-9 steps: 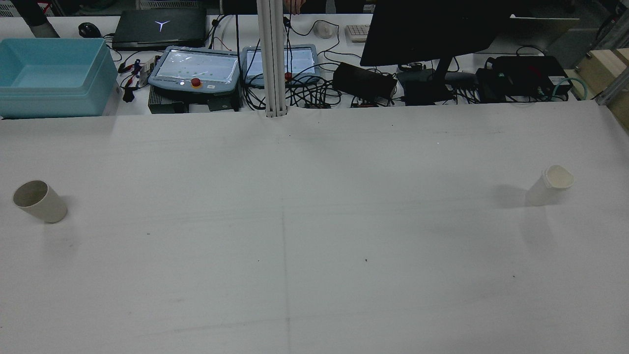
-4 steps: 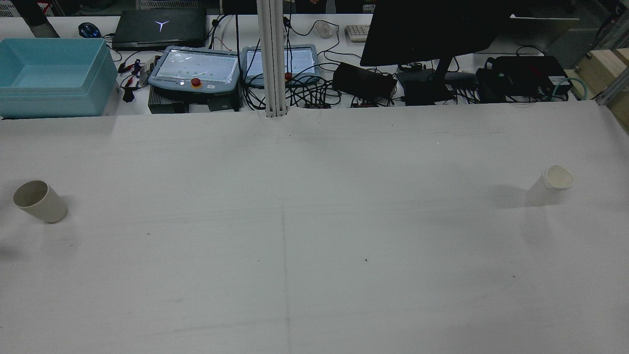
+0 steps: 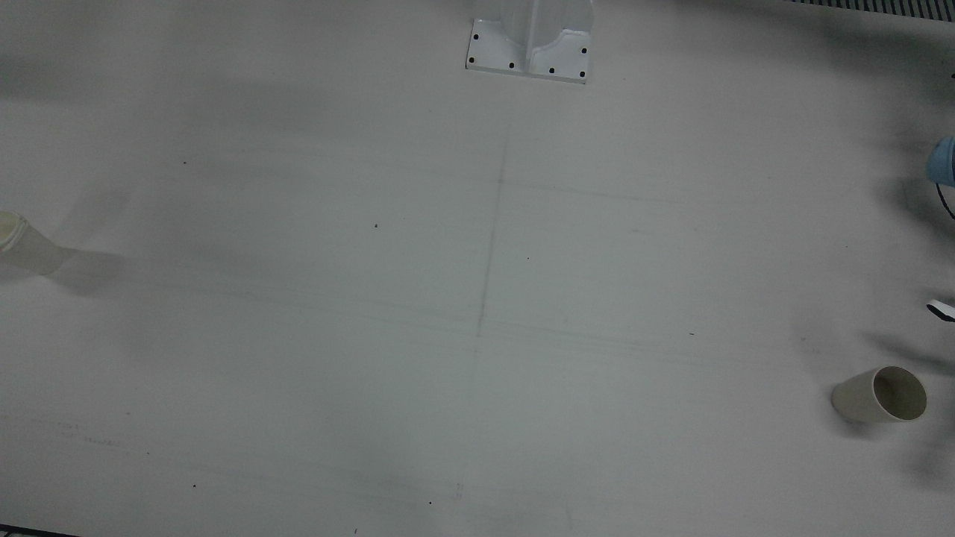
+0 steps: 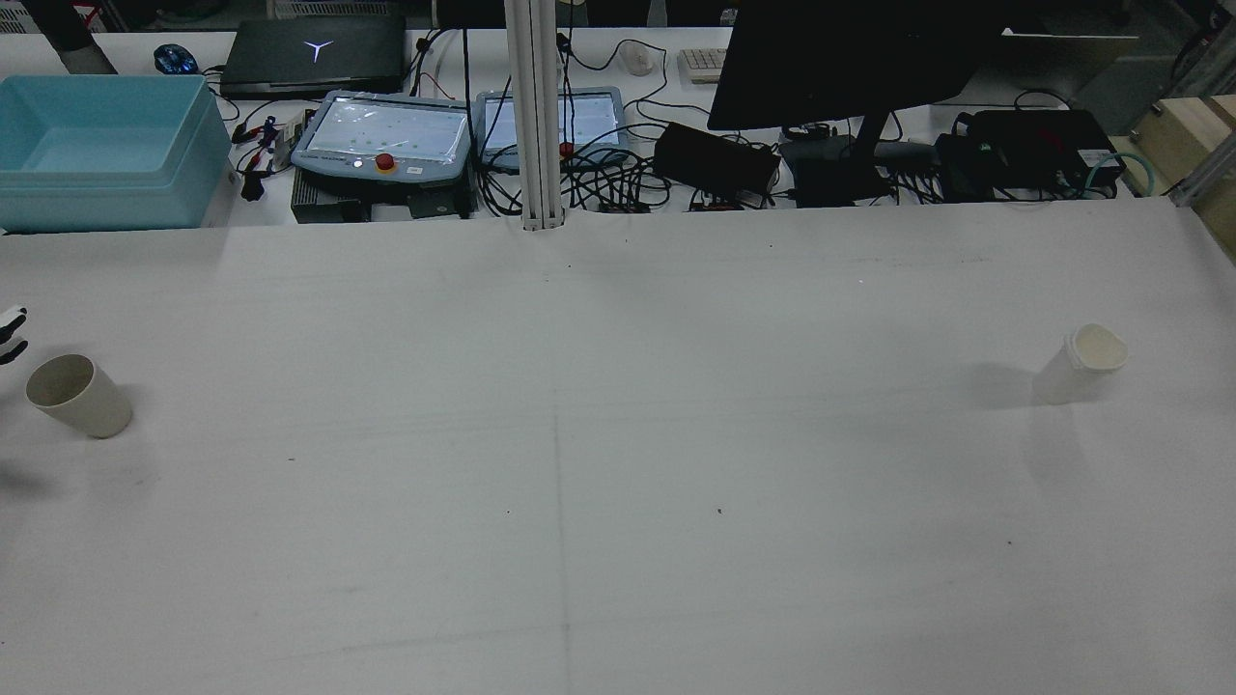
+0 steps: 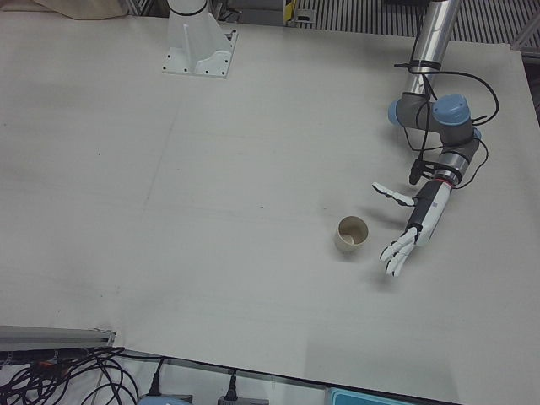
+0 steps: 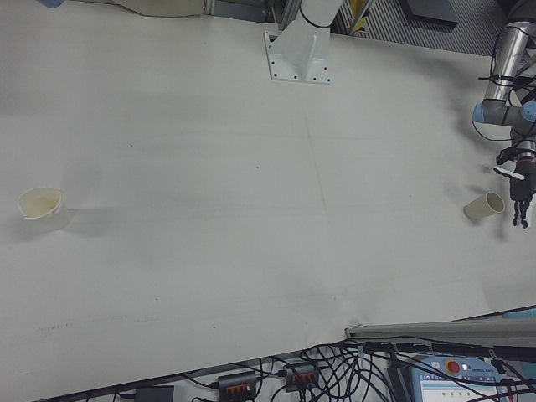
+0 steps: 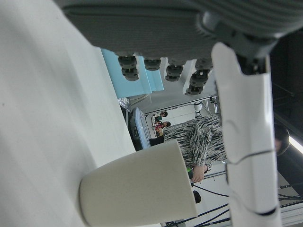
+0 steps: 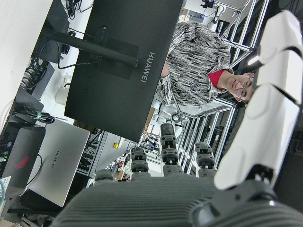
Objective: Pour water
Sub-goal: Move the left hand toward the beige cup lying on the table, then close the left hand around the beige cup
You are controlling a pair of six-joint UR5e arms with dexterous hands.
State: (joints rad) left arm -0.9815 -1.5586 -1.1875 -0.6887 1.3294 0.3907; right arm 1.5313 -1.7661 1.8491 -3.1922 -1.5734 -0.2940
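A beige cup (image 4: 77, 396) stands upright at the table's left edge in the rear view, also seen as the cup (image 5: 352, 234) (image 3: 880, 395) (image 6: 484, 206). My left hand (image 5: 413, 224) hovers open right beside it, fingers spread, not touching; only its fingertips (image 4: 12, 333) show in the rear view. The left hand view shows the cup (image 7: 142, 194) close to the palm. A translucent white cup (image 4: 1080, 365) (image 6: 43, 208) stands far off on the right side. My right hand (image 8: 189, 189) shows only in its own view, open, holding nothing, facing the back desk.
A blue bin (image 4: 106, 145), teach pendants (image 4: 386, 140), cables and a dark monitor (image 4: 850, 58) line the desk behind the table. The white pedestal (image 3: 530, 45) stands at the table's robot side. A person in a striped top shows in both hand views.
The left hand's fingertips have come into the rear view at the left edge, just above the beige cup. Both cups stay put.
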